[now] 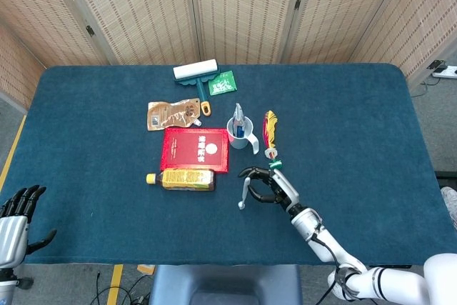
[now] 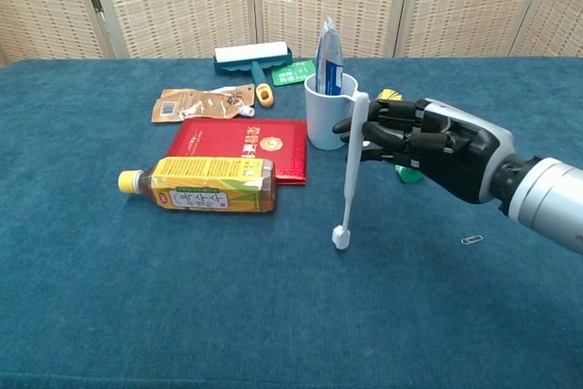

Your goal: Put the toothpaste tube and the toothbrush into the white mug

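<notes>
My right hand grips a white toothbrush by its handle end. The brush hangs nearly upright with its head down, close above the cloth, just in front of and to the right of the white mug. A blue and white toothpaste tube stands inside the mug. My left hand rests open at the lower left corner of the head view, far from everything.
A yellow-labelled bottle lies in front of a red booklet. A brown pouch, a lint roller and a green sachet lie behind. A colourful feather shuttlecock with a green base sits behind my right hand.
</notes>
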You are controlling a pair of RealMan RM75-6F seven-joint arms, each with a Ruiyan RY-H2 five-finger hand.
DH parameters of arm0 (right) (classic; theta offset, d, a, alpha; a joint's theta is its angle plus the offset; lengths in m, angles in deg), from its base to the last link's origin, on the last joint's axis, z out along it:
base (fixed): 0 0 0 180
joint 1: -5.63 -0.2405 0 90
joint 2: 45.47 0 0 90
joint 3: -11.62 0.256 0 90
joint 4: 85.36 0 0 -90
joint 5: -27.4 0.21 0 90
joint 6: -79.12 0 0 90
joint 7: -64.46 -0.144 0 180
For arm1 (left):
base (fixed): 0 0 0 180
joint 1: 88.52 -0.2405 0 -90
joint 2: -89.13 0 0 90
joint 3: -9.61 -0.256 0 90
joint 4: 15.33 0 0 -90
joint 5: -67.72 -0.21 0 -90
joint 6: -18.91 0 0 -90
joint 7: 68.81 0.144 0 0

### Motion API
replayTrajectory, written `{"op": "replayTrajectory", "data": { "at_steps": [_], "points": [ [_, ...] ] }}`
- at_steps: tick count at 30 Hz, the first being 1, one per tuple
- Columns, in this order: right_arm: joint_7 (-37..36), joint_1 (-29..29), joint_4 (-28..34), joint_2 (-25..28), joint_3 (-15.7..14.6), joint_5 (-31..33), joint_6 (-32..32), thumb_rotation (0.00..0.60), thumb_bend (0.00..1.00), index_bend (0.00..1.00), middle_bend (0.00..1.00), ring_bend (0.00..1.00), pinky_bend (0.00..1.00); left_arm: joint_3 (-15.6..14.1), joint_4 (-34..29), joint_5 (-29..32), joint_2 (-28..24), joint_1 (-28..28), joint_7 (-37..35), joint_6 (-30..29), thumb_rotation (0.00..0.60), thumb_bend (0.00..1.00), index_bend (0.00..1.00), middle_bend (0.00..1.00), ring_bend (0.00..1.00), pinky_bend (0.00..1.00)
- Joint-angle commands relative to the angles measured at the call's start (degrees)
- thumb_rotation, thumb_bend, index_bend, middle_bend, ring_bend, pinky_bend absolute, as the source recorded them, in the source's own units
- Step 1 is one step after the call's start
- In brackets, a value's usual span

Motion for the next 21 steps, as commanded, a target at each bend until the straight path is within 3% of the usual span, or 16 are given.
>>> {"op": "replayTrajectory", "data": {
  "at_steps": [1, 4, 12, 14, 21],
  "points": [
    [-0.43, 0.94, -0.19, 0.72, 0.51, 0.31, 0.32, 0.6, 0.38, 0.55, 0.34, 0.21, 0.24, 0.0, -0.01, 0.02, -0.01, 0.05, 0.05, 0.08, 0.6, 0.24, 0.15, 0.15, 0.12, 0.2],
    [0.29, 2.1, -0.23, 1.07, -0.04, -0.59, -0.87, 0.6, 0.38, 0.48, 0.3, 0.21, 0.22, 0.01, -0.01, 0.11, 0.05, 0.12, 0.07, 0.2, 0.6, 0.24, 0.15, 0.15, 0.12, 0.2],
    [-0.07, 5.47, -0.46, 2.92, -1.91, -1.67, -2.67, 0.6, 0.33, 0.07, 0.16, 0.11, 0.12, -0.04, 0.3, -0.14, 0.42, 0.44, -0.11, 0.5, 0.6, 0.24, 0.15, 0.15, 0.12, 0.2],
    [-0.23, 6.36, -0.62, 3.29, -1.98, -1.79, -3.61, 0.6, 0.31, 0.01, 0.12, 0.09, 0.1, -0.02, 0.32, -0.31, 0.41, 0.5, -0.16, 0.4, 0.6, 0.24, 0.15, 0.15, 0.12, 0.2],
    [5.13, 9.89, -2.16, 4.56, -1.44, -3.95, -11.0, 0.6, 0.28, 0.0, 0.02, 0.04, 0.04, -0.08, 0.18, -0.41, 0.35, 0.43, -0.15, 0.17, 0.6, 0.24, 0.15, 0.15, 0.12, 0.2]
  ]
}}
